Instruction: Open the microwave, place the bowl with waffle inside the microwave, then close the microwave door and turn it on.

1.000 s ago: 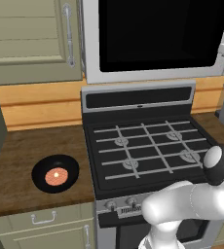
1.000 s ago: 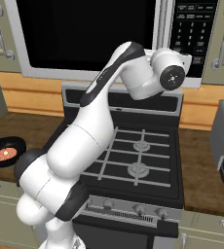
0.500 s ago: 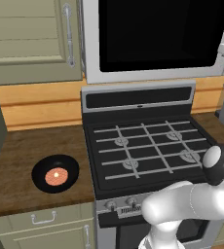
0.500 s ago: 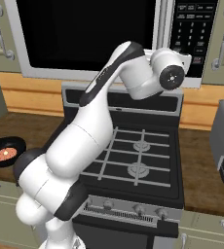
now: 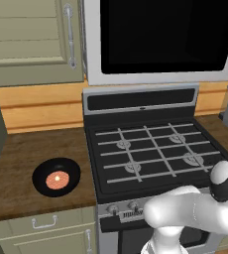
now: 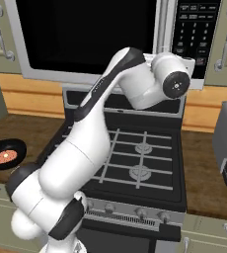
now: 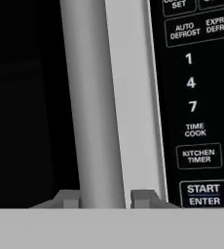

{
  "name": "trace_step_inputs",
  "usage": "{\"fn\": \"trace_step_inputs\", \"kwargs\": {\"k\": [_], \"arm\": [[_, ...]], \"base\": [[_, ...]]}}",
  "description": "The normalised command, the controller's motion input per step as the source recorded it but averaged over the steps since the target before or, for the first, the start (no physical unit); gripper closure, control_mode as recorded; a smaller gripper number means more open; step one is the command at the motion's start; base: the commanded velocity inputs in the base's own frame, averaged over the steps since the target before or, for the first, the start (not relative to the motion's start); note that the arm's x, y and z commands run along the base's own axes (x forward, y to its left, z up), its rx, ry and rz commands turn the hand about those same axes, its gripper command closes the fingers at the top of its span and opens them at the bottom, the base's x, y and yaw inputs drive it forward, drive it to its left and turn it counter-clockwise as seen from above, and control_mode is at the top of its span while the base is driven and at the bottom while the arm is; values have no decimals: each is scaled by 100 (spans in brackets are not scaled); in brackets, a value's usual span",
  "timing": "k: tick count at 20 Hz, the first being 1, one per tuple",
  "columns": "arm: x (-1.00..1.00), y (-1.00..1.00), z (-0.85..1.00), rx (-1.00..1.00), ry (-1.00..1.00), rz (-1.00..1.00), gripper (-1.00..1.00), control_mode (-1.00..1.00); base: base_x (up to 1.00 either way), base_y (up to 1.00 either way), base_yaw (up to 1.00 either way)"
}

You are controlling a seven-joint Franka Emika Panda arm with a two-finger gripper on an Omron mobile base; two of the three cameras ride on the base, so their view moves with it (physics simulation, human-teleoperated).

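One large boxy microwave [image 6: 93, 39] with a silver-grey frame hangs above the black-topped stove [image 5: 150, 154]; its wide black glass door [image 5: 160, 34] is slightly open. The white arm [image 6: 91, 143] reaches up to the door's right edge, beside the black keypad panel [image 7: 201, 107]. In the hand view the two grey fingers [image 7: 144, 198] sit either side of the long vertical silver bar handle [image 7: 92, 107], clamped on it low down. The shallow black bowl holding the orange-red waffle [image 5: 56, 177] rests on the wooden counter [image 5: 31, 149], left of the stove and well apart from the hand. Judging from this, the pull should follow the door's arc about its left hinge, keeping the grip square so the bar does not slip out.
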Motion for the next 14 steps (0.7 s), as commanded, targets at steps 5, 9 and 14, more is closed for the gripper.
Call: {"fn": "trace_step_inputs", "kwargs": {"k": [5,9,14], "arm": [[-100,17,0,0,0,0,100,-100],[-100,19,0,0,0,0,100,-100],[-100,30,0,0,0,0,100,-100]], "base": [[0,0,0],[0,0,0],[0,0,0]]}}
